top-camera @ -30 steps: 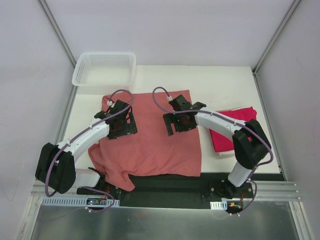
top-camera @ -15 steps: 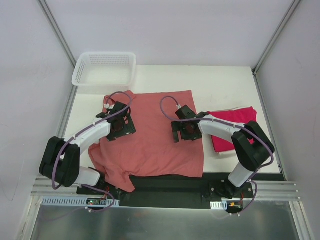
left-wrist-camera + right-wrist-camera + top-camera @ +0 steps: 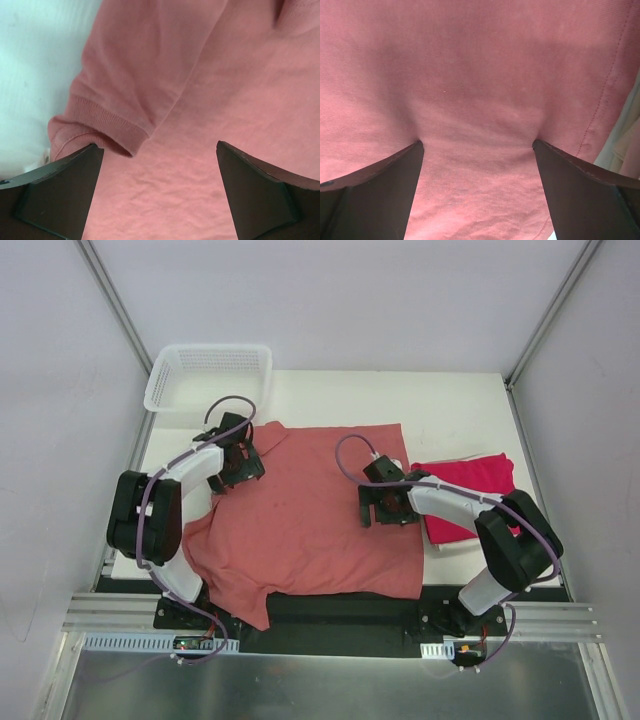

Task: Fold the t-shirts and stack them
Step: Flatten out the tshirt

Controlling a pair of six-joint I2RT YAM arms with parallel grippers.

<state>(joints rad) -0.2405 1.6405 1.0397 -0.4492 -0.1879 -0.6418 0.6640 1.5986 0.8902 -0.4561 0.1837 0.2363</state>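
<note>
The salmon-pink t-shirt (image 3: 305, 525) lies spread over the middle of the table, its lower left part bunched and hanging past the near edge. A crimson t-shirt (image 3: 470, 495) lies folded at the right. My left gripper (image 3: 228, 455) stands open over the pink shirt's far left corner. In the left wrist view it (image 3: 157, 150) hovers just above the cloth, beside a folded-over sleeve cuff (image 3: 100, 125). My right gripper (image 3: 388, 502) is open near the shirt's right edge. In the right wrist view it (image 3: 476, 144) has both fingertips (image 3: 417, 146) pressed into the pink cloth (image 3: 480, 75), denting it.
A white mesh basket (image 3: 210, 375) stands at the back left corner, just behind my left gripper. Bare white table (image 3: 450, 410) shows behind both shirts. Grey enclosure walls and metal posts (image 3: 120, 310) close in the sides.
Both grippers slid outward over the pink shirt, the left toward the back left corner, the right toward the crimson shirt. The cloth's far edge has shifted right and spread flatter.
</note>
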